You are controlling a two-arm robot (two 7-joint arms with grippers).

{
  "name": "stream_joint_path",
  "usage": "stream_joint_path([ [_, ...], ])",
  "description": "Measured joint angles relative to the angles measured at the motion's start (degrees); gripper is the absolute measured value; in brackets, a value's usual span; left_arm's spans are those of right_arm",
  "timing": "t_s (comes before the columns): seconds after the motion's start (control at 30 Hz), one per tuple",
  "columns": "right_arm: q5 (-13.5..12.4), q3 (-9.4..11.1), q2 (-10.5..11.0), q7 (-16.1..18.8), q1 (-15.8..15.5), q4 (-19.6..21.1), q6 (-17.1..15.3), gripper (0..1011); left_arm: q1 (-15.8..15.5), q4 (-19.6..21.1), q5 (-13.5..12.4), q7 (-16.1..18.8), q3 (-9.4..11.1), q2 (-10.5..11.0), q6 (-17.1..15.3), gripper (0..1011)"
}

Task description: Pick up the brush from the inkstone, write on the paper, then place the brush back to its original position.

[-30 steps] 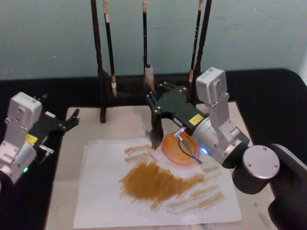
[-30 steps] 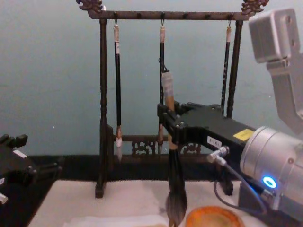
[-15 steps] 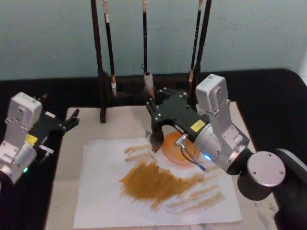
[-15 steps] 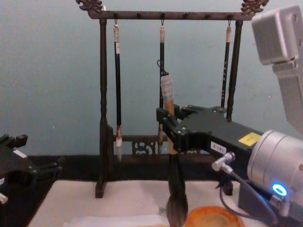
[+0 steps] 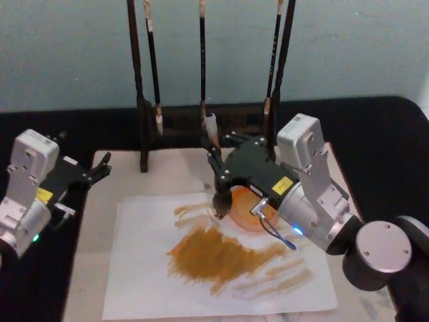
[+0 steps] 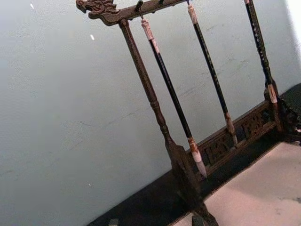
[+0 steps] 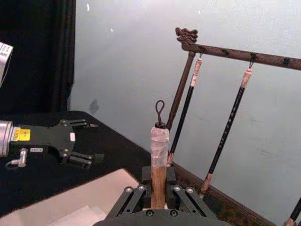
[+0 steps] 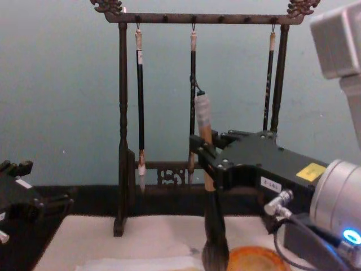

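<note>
Pinching the brush (image 8: pixel 214 221), right gripper (image 5: pixel 218 172) poises bristles at inkstone's (image 5: pixel 240 209) 9 o'clock; paper (image 5: pixel 144 272) inked, return pending; left gripper (image 5: pixel 98 170) idles spread-fingered at paper's 10 o'clock.

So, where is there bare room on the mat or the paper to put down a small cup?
Free: on the paper, the strip left of the brown strokes; on the mat, the patch between the rack and the paper's top edge. Crowded: around the inkstone, where the right gripper holds the brush. The left gripper is parked beside the mat's left edge.
</note>
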State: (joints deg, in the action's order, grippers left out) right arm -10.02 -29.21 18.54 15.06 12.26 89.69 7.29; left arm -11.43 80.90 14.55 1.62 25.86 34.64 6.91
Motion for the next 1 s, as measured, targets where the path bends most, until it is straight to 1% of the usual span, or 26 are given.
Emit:
stream_joint_path([
  [0.37, 1.4, 1.4, 1.0, 1.0, -2.6, 3.3, -0.8, 176, 0.0, 0.0, 0.0, 0.0, 0.0, 0.0, 0.0, 1010],
  [0.5, 1.8, 2.0, 1.1, 1.2, -3.4, 4.2, -0.8, 176, 0.0, 0.0, 0.0, 0.0, 0.0, 0.0, 0.0, 1009],
  [0.73, 2.6, 3.3, 0.7, 1.3, -4.7, 5.3, -0.6, 176, 0.0, 0.0, 0.0, 0.0, 0.0, 0.0, 0.0, 1010],
  [1.0, 2.7, 4.8, -0.2, 1.7, -5.5, 5.7, 0.1, 176, 0.0, 0.0, 0.0, 0.0, 0.0, 0.0, 0.0, 1010],
])
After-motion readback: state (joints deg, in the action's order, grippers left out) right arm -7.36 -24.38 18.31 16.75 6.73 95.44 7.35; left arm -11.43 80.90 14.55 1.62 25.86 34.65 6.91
